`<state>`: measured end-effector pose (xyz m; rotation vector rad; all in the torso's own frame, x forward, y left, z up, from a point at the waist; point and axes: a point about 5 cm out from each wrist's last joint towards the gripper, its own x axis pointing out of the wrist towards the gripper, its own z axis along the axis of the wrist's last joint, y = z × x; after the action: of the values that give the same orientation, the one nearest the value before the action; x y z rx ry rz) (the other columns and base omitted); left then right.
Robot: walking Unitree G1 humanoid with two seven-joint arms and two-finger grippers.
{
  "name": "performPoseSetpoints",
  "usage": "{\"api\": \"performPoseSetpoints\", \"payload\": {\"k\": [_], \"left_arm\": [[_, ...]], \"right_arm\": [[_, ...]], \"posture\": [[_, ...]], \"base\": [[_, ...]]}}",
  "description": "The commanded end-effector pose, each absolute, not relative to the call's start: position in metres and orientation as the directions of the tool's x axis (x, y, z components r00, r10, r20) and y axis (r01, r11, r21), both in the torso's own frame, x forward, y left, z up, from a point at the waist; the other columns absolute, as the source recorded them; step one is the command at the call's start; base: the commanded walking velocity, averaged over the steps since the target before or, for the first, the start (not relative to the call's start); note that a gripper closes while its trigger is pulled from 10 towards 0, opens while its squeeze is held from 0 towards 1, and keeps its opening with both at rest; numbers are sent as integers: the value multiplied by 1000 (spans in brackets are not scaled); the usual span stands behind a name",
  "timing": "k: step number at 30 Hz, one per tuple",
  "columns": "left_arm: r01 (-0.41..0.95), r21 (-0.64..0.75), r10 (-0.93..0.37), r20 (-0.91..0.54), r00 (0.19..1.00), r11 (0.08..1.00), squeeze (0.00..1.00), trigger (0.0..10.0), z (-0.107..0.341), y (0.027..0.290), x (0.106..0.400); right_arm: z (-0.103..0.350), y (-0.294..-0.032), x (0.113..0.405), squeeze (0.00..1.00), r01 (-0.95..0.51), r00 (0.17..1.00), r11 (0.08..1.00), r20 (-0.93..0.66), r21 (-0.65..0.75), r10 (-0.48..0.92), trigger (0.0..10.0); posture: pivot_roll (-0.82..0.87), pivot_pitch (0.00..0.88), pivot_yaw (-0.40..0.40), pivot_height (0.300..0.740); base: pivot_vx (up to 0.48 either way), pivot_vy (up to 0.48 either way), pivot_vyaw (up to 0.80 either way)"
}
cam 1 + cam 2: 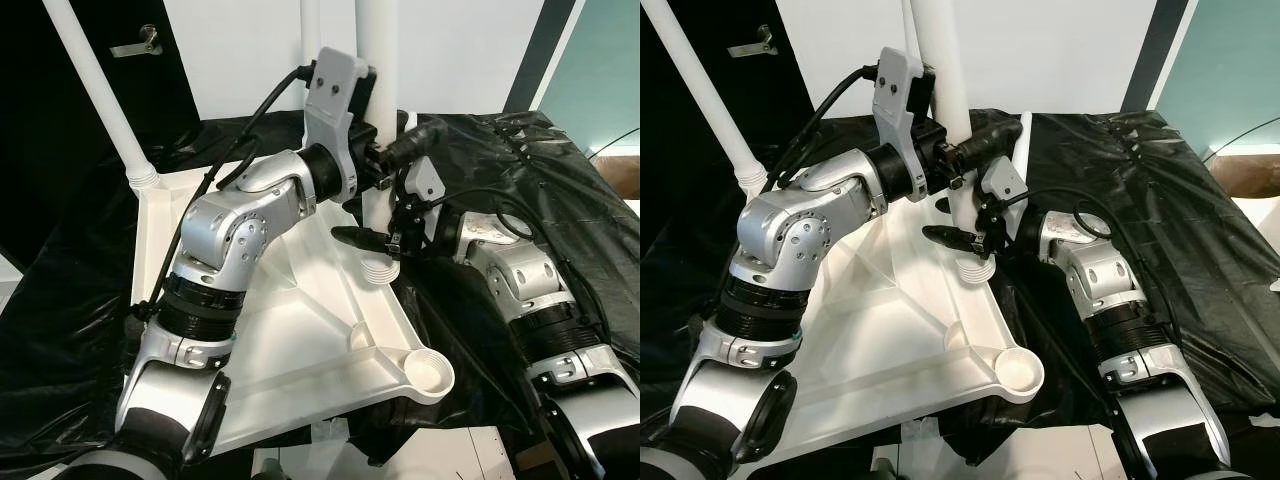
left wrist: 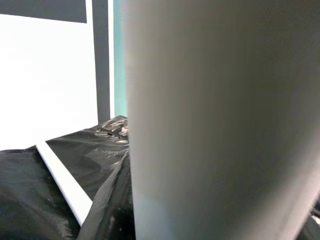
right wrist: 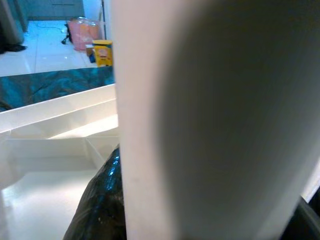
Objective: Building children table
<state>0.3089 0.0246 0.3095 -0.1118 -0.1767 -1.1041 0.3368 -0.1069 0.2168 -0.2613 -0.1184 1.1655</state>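
Observation:
The white plastic table top (image 1: 300, 330) lies upside down on black sheeting. A white table leg (image 1: 378, 60) is held upright over the right edge, its ribbed collar (image 1: 378, 268) just above the top. My left gripper (image 1: 392, 148) is shut on this leg from the left, at mid height. Lower down, just above the collar, my right gripper (image 1: 372, 240) is shut on the same leg, one black finger (image 1: 355, 237) crossing in front of it. Both wrist views show the leg (image 2: 215, 120) (image 3: 210, 120) very close up.
Another leg (image 1: 100, 90) stands slanted in the far left corner, and a third (image 1: 310, 30) rises behind my left wrist. The near right corner socket (image 1: 425, 372) holds nothing. Black plastic sheeting (image 1: 560, 180) covers the surface around the top. A dark door with a handle (image 1: 140, 42) is at the back left.

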Motion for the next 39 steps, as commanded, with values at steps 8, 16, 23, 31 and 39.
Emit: {"api": "performPoseSetpoints", "payload": {"k": [8,16,23,31,39], "left_arm": [[869,-40,-835,259,486,494,0,0,316,30,318],[829,-38,-793,268,547,558,0,10000,323,25,321],[695,-117,-655,256,711,709,0,10000,329,17,337],[605,-131,-573,218,790,785,0,10000,328,6,343],[574,-114,-547,201,812,811,0,10000,325,-4,343]], "right_arm": [[220,-114,338,0,-880,415,396,-20,-262,909,10000],[223,-123,345,1000,-837,507,494,7,-235,862,10000],[224,-103,354,0,-710,665,657,66,-253,744,10000],[216,-81,358,0,-621,751,736,63,-269,657,10000],[215,-68,362,0,-559,798,785,84,-267,596,10000]], "posture": [[64,0,38,740],[64,0,36,740],[73,0,29,740],[77,0,28,740],[85,0,29,740]], "base": [[0,0,0],[0,0,0],[0,0,0],[0,0,0],[0,0,0]]}}
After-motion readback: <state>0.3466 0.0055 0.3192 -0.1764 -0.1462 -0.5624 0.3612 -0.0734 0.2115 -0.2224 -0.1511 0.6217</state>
